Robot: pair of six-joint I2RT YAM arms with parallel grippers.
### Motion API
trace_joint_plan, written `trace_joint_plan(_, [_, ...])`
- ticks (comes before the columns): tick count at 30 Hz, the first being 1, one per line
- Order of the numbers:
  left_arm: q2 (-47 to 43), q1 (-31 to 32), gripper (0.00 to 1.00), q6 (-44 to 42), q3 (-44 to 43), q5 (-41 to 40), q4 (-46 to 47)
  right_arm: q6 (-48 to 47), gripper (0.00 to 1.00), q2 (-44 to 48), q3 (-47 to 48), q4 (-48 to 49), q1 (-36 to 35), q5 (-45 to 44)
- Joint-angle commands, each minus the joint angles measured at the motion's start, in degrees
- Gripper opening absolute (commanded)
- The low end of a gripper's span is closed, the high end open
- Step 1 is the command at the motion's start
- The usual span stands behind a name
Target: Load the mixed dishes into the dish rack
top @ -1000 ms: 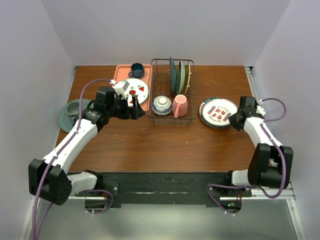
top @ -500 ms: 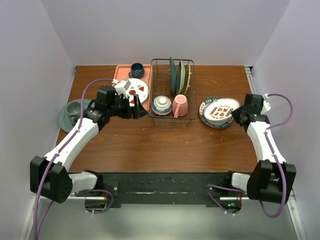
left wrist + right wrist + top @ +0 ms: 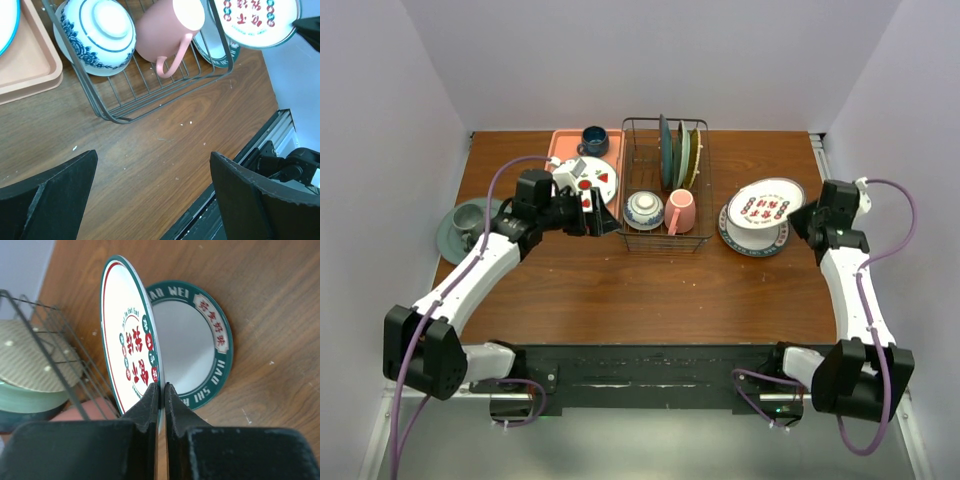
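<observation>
The dark wire dish rack stands at the middle back. It holds upright teal-grey plates, a yellow plate, the blue-and-white bowl and the pink mug. The bowl and mug also show in the left wrist view. My right gripper is shut on the rim of a white plate with red marks and holds it tilted above a green-rimmed plate. In the right wrist view the gripper pinches this plate. My left gripper is open and empty over the table, left of the rack.
A pink tray left of the rack holds a white plate with red marks and a dark blue mug. A grey cup on a teal-grey saucer sits at the far left. Walls close in on three sides.
My right gripper has lifted the white plate off the green-rimmed plate and tilted it up. My left arm has shifted slightly toward the rack.
</observation>
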State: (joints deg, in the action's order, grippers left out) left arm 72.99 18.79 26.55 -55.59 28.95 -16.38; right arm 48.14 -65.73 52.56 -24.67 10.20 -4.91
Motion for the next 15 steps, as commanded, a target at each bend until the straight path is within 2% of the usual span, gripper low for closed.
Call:
trace_joint_plan(1, [0.57, 0.02, 1.00, 1.58, -0.39, 3.65, 3.99, -0.85, 0.00, 4.30, 7.38, 1.73, 0.44, 2.44])
trace_joint_plan(7, [1.54, 0.11, 1.00, 2.72, -2.85, 5.41, 6.18, -3.40, 0.00, 6.14, 12.74, 1.20, 0.53, 10.16])
trace_joint_plan(13, [4.00, 0.02, 1.00, 3.69, -8.65, 7.43, 9.78, -4.72, 0.00, 6.23, 15.47, 5.94, 0.44, 26.85])
trace_joint_plan(15, [5.49, 0.11, 1.00, 3.95, -11.27, 7.96, 11.54, -1.76, 0.00, 6.67, 14.60, 9.00, 0.26, 31.68])
